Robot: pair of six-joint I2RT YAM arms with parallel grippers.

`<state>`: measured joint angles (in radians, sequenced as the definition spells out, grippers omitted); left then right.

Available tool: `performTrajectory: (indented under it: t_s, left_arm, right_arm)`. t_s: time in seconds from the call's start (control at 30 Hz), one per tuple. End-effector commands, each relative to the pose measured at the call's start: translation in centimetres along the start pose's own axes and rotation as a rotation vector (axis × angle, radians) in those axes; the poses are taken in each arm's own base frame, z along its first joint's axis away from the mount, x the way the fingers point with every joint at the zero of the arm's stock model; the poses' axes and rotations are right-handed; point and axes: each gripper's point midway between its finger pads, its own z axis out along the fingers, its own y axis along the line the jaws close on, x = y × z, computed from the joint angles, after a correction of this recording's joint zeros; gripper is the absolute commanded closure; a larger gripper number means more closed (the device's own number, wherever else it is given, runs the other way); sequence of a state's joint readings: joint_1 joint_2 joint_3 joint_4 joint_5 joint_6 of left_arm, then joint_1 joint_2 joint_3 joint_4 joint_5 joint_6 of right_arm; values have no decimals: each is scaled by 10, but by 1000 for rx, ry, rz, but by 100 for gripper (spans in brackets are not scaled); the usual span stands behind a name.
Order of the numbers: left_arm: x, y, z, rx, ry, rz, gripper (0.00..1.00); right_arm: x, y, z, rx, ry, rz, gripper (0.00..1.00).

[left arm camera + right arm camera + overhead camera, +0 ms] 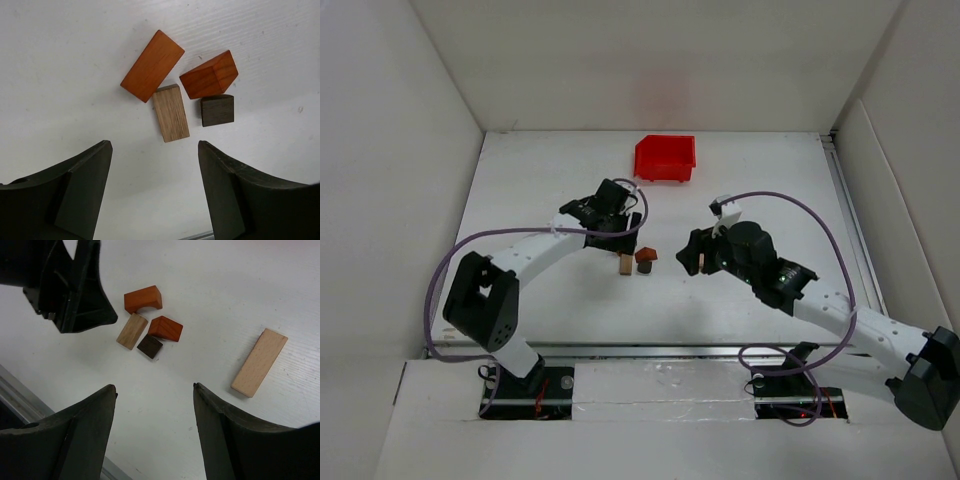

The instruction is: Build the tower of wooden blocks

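Top view: on the white surface [520, 190], walled in white, the blocks [636, 262] cluster between both arms, with a red bin [665, 158] behind.

Left wrist: the left jaws are parted and empty above the tan block [171, 113], orange block [152, 65], red-brown block [209, 75] and dark block [217, 110].

Right wrist: the right jaws are parted and empty; a pale plank [259, 362] lies apart.

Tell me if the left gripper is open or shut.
Open: in its wrist view, the left gripper has its fingers wide apart with nothing held between them.
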<state>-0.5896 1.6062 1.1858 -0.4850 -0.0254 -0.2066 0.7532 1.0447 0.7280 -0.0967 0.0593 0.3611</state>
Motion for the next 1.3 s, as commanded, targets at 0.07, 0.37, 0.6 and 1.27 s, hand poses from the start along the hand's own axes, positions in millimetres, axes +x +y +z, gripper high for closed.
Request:
performTrajectory:
  t_s: [0.07,0.37,0.6,1.27]
  left_arm:
    - [12,2,-7,-13,-67,-236,37]
    - [11,-6,17,-18,-37,-267,52]
    - [18,-21,39,-104,24,-197,50]
    - [10,-10,62,-203,26,-193,54]
  right_arm:
    - [-8,5,6,-19,-20,-20,32]
    - [-5,1,7,3,-20,-17,32]
    - [-5,0,7,4,-21,-19,32]
    - [0,2,8,-13,-10,-21,32]
